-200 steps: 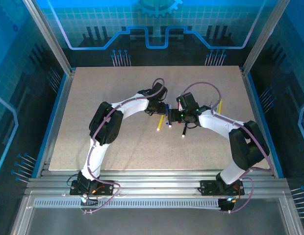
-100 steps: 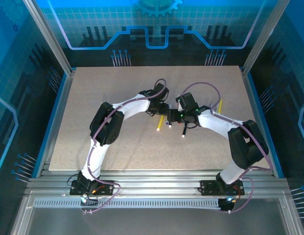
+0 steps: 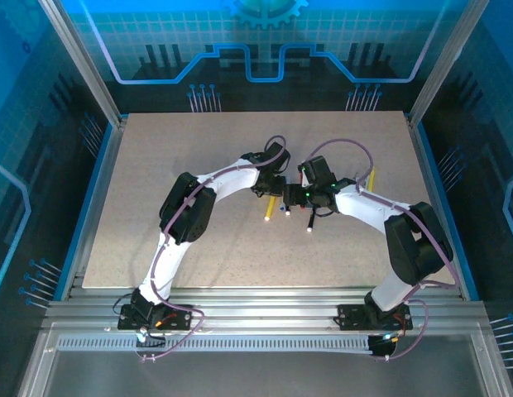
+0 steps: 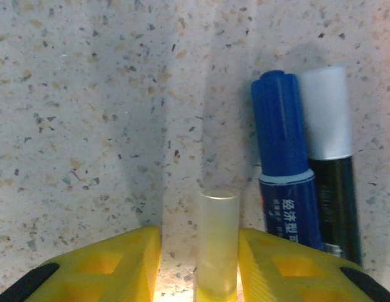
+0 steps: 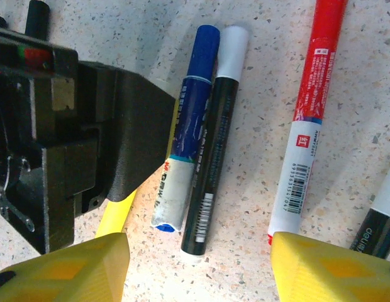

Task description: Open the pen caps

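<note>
Where the two arms meet over the middle of the table (image 3: 141,190), each folds inward from its base with the elbow thrown outward and the wrist dipped toward a small cluster of pens.

Left arm: it climbs from the near-left base, bends, and reaches across, setting the left gripper (image 3: 274,187) low over the far end of a yellow pen (image 3: 270,208). In the left wrist view its yellow fingers (image 4: 107,264) stand narrowly apart astride a frosted cap (image 4: 217,233). One finger sits close against the cap, while a strip of table shows on the other side, so the cap is bracketed, not clamped.

Right arm: it mirrors the left, with the right gripper (image 3: 293,198) facing the left gripper at close range. In the right wrist view its jaws gape wide and hold nothing, with pen ends lying on the table between them.

Pen caps: every cap seen is seated on its barrel.
- The frosted cap is a pale, translucent cylinder, yellow at its base.
- Just beside it lies the blue cap (image 4: 280,123), dark and ribbed.
- The blue cap touches the white cap (image 4: 326,113), which is fitted to a black barrel (image 4: 336,201). These two pens run parallel.
- The red cap (image 5: 326,44) lies apart from that pair, on a red-and-white pen.
</note>
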